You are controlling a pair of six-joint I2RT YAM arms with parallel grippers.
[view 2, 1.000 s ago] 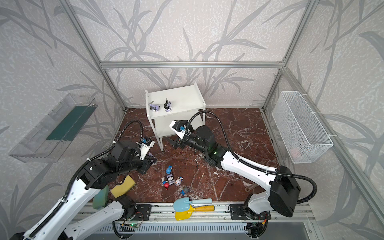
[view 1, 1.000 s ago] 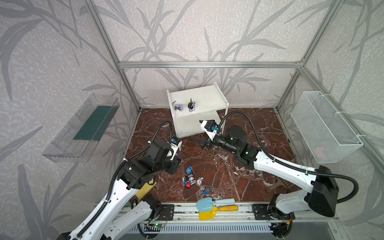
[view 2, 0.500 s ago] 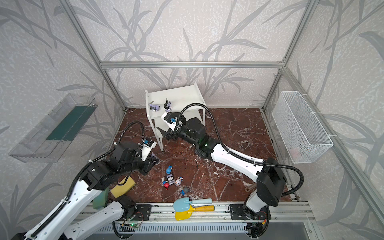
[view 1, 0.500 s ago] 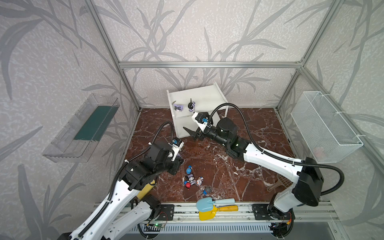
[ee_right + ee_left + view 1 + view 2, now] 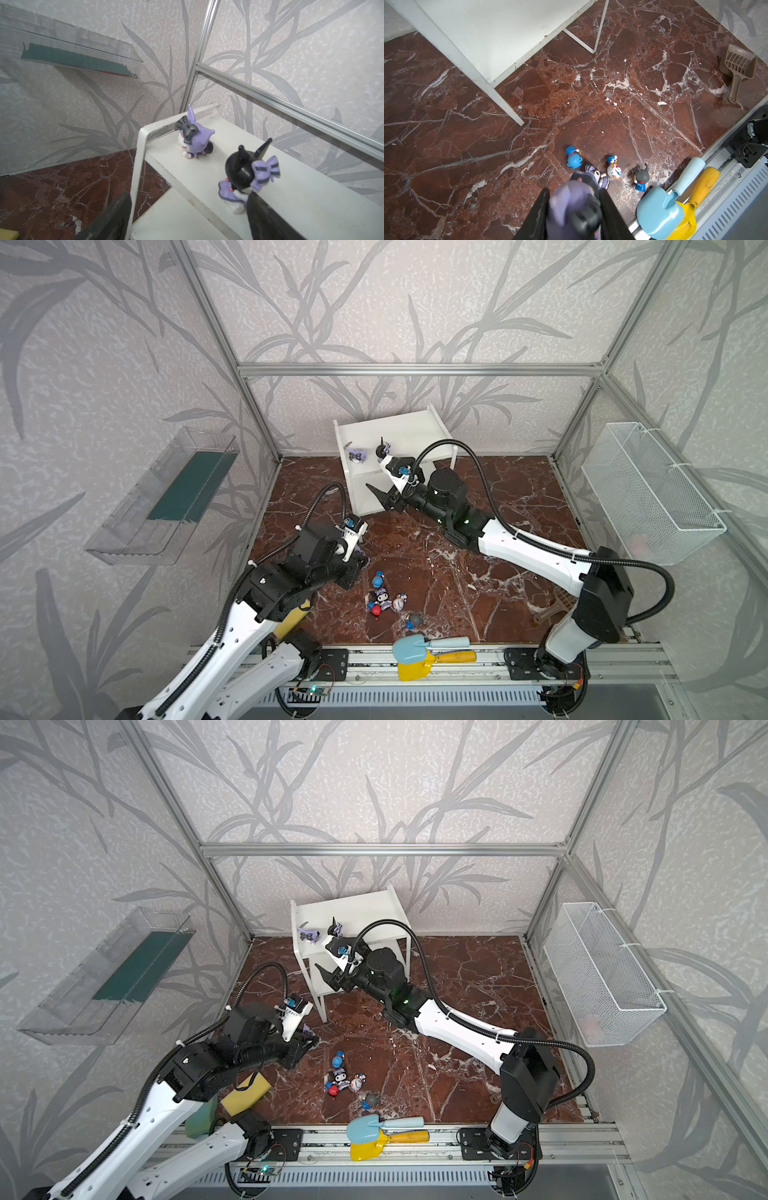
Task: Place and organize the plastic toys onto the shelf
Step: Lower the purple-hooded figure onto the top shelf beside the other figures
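Observation:
The shelf [image 5: 399, 433] [image 5: 357, 911] stands at the back. On its top board a purple toy [image 5: 356, 456] [image 5: 194, 138] lies near the corner. A black toy with a purple bow [image 5: 381, 450] [image 5: 243, 170] stands beside it. My right gripper [image 5: 380, 475] [image 5: 188, 199] is open and straddles the top board's front edge, with one finger right by the black toy's base. Above the floor my left gripper [image 5: 309, 1042] [image 5: 574, 193] is shut on a purple toy [image 5: 571, 203]. Several plastic toys lie on the floor in front of it: blue [image 5: 574, 160], purple-black [image 5: 596, 174], white [image 5: 613, 169], grey [image 5: 641, 176].
Blue shovel [image 5: 415, 649] and yellow shovel [image 5: 415, 668] lie on the front rail. A yellow sponge [image 5: 245, 1094] sits under my left arm. A brown scoop [image 5: 737, 68] lies at the floor's right. A wire basket [image 5: 648, 489] hangs on the right wall, a clear tray [image 5: 166, 493] on the left.
My right gripper has swung left and forward from in front of the shelf to the top board's front edge, staying open. My left arm has barely moved.

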